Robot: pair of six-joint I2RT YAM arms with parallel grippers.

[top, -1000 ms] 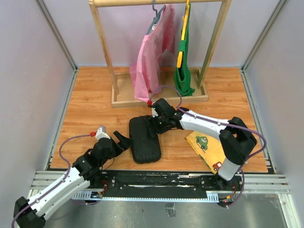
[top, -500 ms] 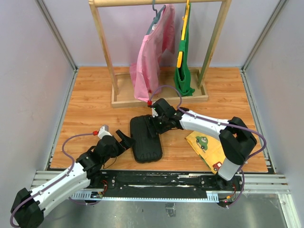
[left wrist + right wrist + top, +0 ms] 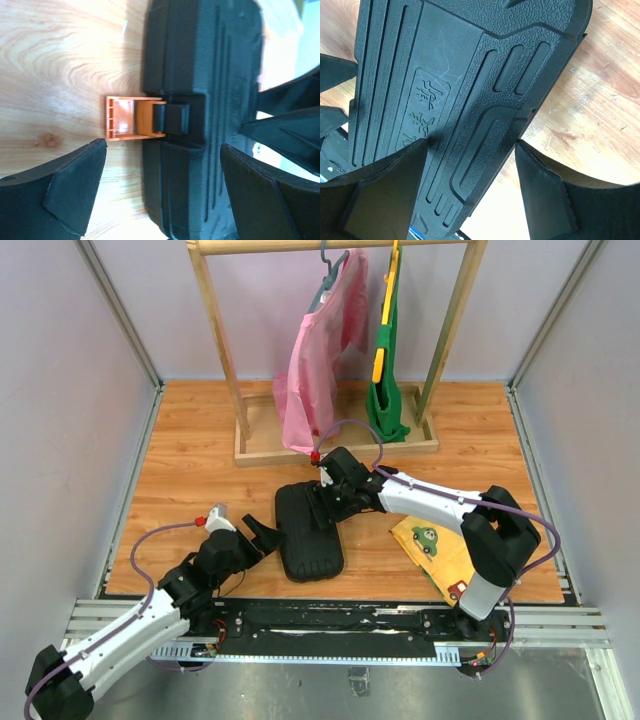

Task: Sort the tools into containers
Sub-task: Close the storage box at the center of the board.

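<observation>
On the left long side of the case (image 3: 308, 535), the orange latch (image 3: 131, 118) lies flipped outward over the tabletop (image 3: 200, 460), pointing at your left fingers (image 3: 70, 185). These are spread wide and empty, just short of the latch, which sits in line with their gap. The case is closed, its long axis running away from the arm bases. At its far end your right fingers (image 3: 545, 195) stand apart astride it; whether they pinch it cannot be told. No tools show. Judgement: the left arm is nearer the latch.
</observation>
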